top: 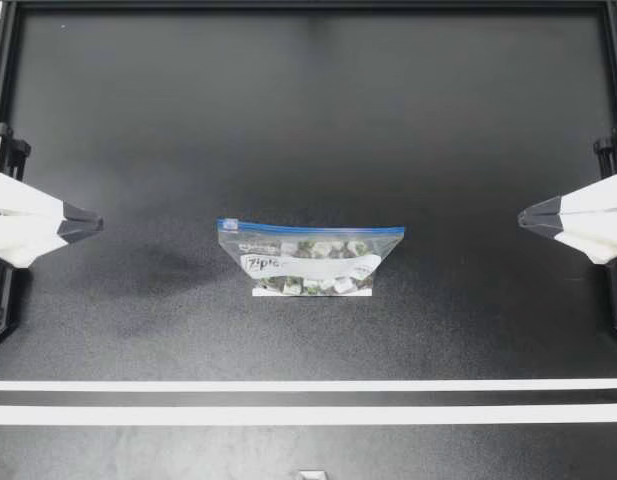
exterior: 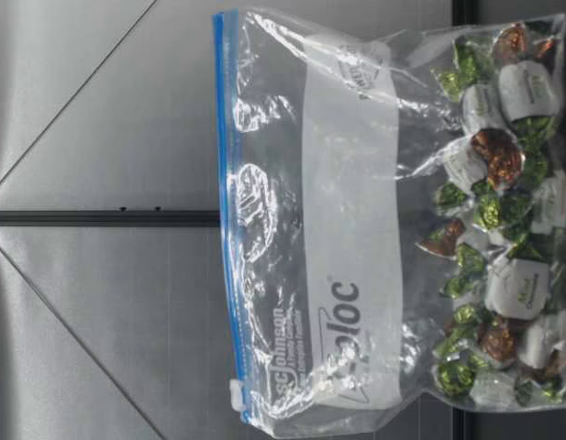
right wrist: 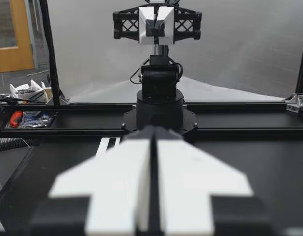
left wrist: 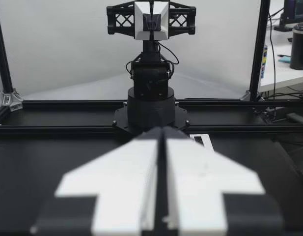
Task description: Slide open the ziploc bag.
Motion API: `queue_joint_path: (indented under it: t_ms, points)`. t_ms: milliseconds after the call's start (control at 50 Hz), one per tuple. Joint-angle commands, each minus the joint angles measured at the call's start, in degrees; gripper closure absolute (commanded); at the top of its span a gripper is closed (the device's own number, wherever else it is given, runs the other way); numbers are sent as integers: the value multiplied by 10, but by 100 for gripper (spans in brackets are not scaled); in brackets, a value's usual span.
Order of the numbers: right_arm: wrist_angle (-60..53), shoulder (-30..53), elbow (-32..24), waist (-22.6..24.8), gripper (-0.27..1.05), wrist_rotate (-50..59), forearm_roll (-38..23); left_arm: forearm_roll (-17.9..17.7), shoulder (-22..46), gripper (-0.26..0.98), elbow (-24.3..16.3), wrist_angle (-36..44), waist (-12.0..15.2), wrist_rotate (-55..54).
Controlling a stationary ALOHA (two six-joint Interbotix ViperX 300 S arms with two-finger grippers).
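While parked at opposite sides of table point(top: 308, 120), held left gripper point(top: 93, 222) and right gripper point(top: 525, 217) clenched on nothing, tips aimed inward. Found bag point(top: 310, 258) upright mid-table, well apart from both, about equally far. Noted zip point(top: 310, 228) along top edge, running arm to arm, slider point(top: 225, 226) at left end. Judged left nearer slider, right better placed to pin other corner.

My left gripper point(top: 96, 224) and right gripper point(top: 523, 217) point toward each other from opposite sides, both apparently closed
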State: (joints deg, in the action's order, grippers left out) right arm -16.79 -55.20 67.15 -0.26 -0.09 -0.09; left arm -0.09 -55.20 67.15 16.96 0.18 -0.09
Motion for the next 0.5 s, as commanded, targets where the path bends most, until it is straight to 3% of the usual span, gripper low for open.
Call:
queue_joint_path:
  t_ms: [0, 240, 420, 480]
  points:
    - [-3, 4, -4, -4, 92, 1, -2, -9, 13, 85, -4, -4, -1, -10]
    - [-37, 23, -10, -7, 94, 0, -2, -18, 53, 89, 12, -18, 0, -18]
    - [-128, 103, -38, -24, 94, -1, -1, -19, 114, 89, 51, 6, 11, -18]
    - [-142, 137, -53, -31, 94, -1, -2, -34, 143, 89, 64, 29, 19, -18]
